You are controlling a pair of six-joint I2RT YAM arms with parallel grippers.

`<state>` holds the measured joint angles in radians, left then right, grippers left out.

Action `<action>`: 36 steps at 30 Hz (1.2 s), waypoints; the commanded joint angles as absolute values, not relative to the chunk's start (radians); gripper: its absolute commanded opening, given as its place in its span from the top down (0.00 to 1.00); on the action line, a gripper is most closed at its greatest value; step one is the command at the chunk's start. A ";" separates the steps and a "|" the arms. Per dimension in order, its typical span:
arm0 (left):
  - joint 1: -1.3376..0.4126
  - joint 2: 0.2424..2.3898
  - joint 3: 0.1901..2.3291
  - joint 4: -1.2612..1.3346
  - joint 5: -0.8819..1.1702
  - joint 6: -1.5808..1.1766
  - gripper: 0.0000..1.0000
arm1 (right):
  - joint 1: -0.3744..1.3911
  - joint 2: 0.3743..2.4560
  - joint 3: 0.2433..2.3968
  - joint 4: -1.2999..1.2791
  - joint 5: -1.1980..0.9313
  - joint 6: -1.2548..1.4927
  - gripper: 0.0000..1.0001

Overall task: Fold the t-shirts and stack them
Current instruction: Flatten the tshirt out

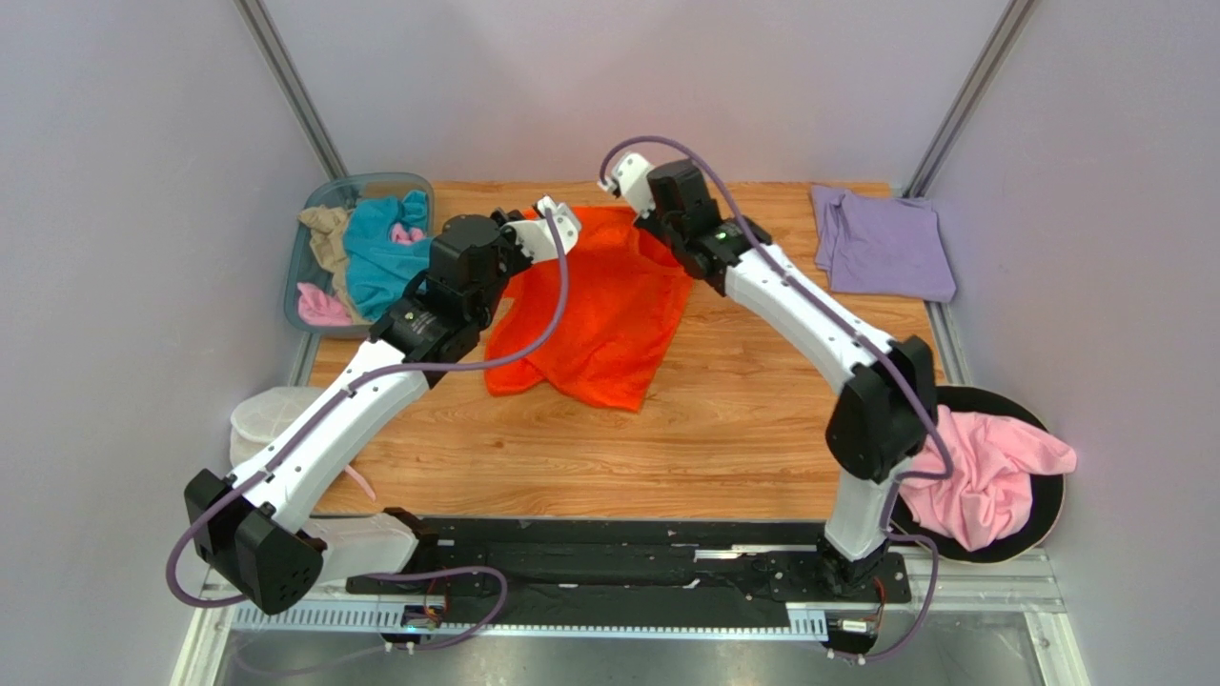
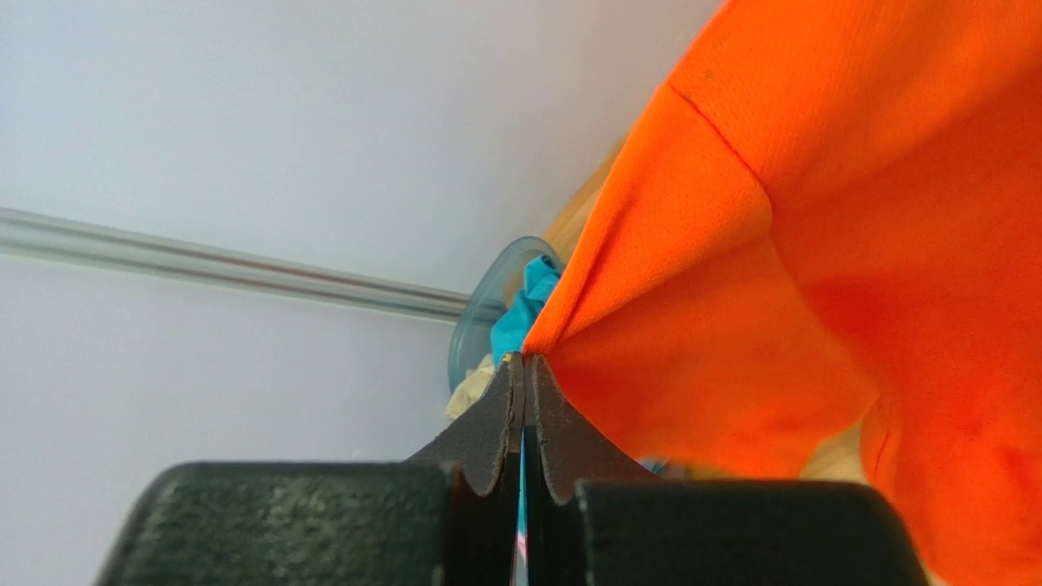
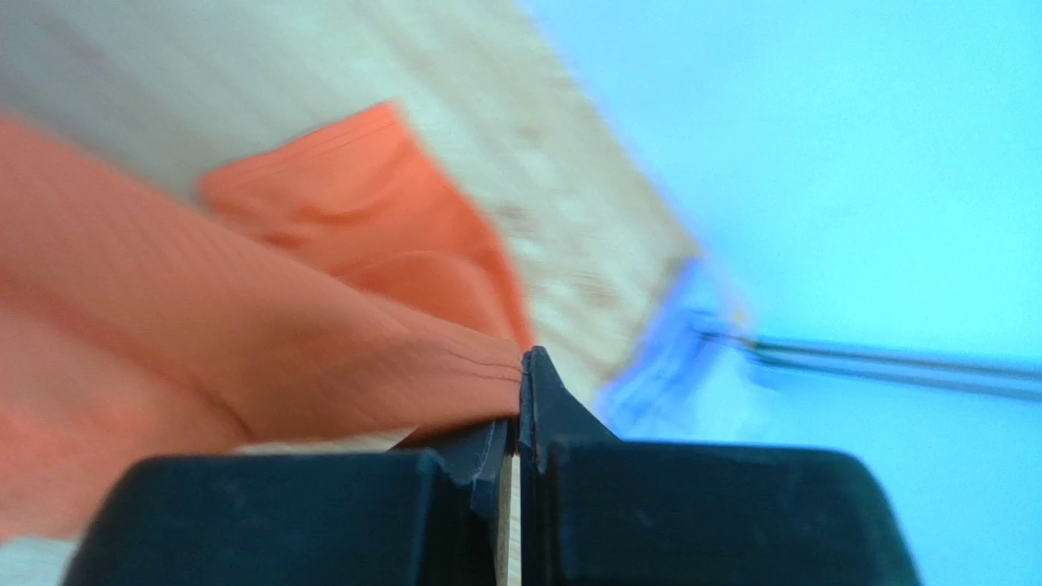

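My left claw (image 2: 524, 366) and right claw (image 3: 520, 366) are both pinched shut on the orange shirt (image 1: 594, 307), top middle. Only the lavender shirt (image 1: 881, 243), upper right, looks folded. The bin (image 1: 370, 180) pile upper left and the pink shirt (image 1: 988, 479) lower right aren't done yet.

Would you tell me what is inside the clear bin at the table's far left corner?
The bin holds a teal shirt, a tan one and pink cloth; anything beneath them is covered.
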<state>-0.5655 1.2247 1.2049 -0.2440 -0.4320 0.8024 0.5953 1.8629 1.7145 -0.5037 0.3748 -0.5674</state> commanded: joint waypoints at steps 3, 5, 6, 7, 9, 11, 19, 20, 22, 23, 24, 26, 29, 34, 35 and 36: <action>-0.557 1.186 1.334 -0.178 -0.512 0.828 1.00 | 0.595 1.651 1.871 -0.543 0.689 -0.825 1.00; -0.557 1.189 1.399 -0.202 -0.508 0.830 1.00 | 0.595 1.612 1.872 -0.520 0.733 -0.871 1.00; -0.557 1.193 1.473 -0.215 -0.503 0.827 1.00 | 0.597 1.574 1.865 -0.484 0.744 -0.897 1.00; -0.557 1.193 1.508 -0.228 -0.496 0.825 1.00 | 0.597 1.550 1.853 -0.470 0.755 -0.926 1.00; -0.558 1.190 1.613 -0.247 -0.462 0.819 1.00 | 0.597 1.485 1.850 -0.456 0.756 -0.946 1.00; -0.557 1.186 1.692 -0.307 -0.421 0.801 1.00 | 0.598 1.441 1.845 -0.468 0.738 -0.956 1.00; -0.558 1.065 1.822 -0.414 -0.347 0.880 1.00 | 0.580 1.217 1.773 -0.548 0.629 -0.891 1.00; -0.557 1.043 1.815 -0.434 -0.344 0.879 1.00 | 0.580 1.204 1.757 -0.555 0.615 -0.876 1.00; -0.558 1.028 1.784 -0.478 -0.344 0.870 1.00 | 0.580 1.171 1.704 -0.566 0.597 -0.885 1.00; -0.558 1.011 1.731 -0.485 -0.347 0.873 1.00 | 0.580 1.163 1.688 -0.569 0.598 -0.899 1.00; -0.558 1.003 1.697 -0.485 -0.351 0.888 1.00 | 0.580 1.158 1.665 -0.578 0.598 -0.908 1.00; -0.557 0.985 1.594 -0.466 -0.371 0.896 1.00 | 0.580 1.155 1.666 -0.616 0.598 -0.913 1.00; -0.558 0.983 1.507 -0.463 -0.353 0.867 1.00 | 0.583 1.184 1.745 -0.718 0.581 -0.885 1.00; -0.558 1.006 1.395 -0.469 -0.327 0.816 1.00 | 0.624 1.264 1.971 -0.909 0.577 -0.887 1.00; -0.558 1.005 1.375 -0.457 -0.325 0.810 1.00 | 0.636 1.278 2.000 -0.922 0.587 -0.899 1.00; -0.558 1.002 1.355 -0.450 -0.325 0.807 1.00 | 0.658 1.291 2.022 -0.925 0.616 -0.938 1.00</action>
<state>-0.5606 1.0267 1.4048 -0.4606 -0.3412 0.8463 0.6086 1.2793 1.8702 -0.8440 0.5819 -0.8848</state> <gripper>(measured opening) 0.007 0.015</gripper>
